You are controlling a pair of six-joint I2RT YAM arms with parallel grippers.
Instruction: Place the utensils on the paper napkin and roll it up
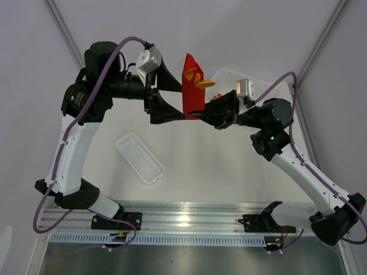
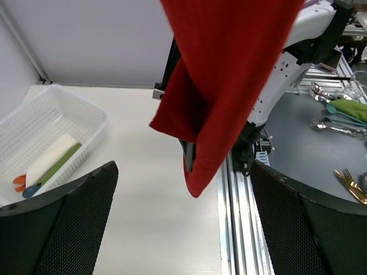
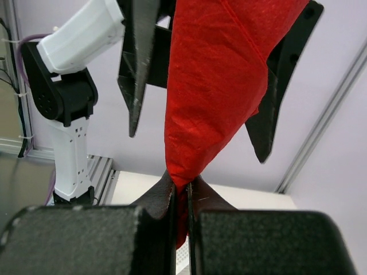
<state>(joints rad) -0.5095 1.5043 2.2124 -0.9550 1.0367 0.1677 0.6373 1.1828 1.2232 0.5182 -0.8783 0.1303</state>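
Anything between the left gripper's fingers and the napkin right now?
Nothing visible. The left gripper is open, a finger on each side of the napkin, nothing else between them. The right gripper is shut on the napkin's end, clear of those fingers.

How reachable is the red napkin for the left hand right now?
Likely yes: the open left hand straddles the napkin, which the right hand pinches from below; nothing blocks it.

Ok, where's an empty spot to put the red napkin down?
The biggest bare patch of table lies between the white tray and the right arm, beyond the metal rail. It is crowded higher up, where the open left hand and the shut right hand meet at the hanging napkin.
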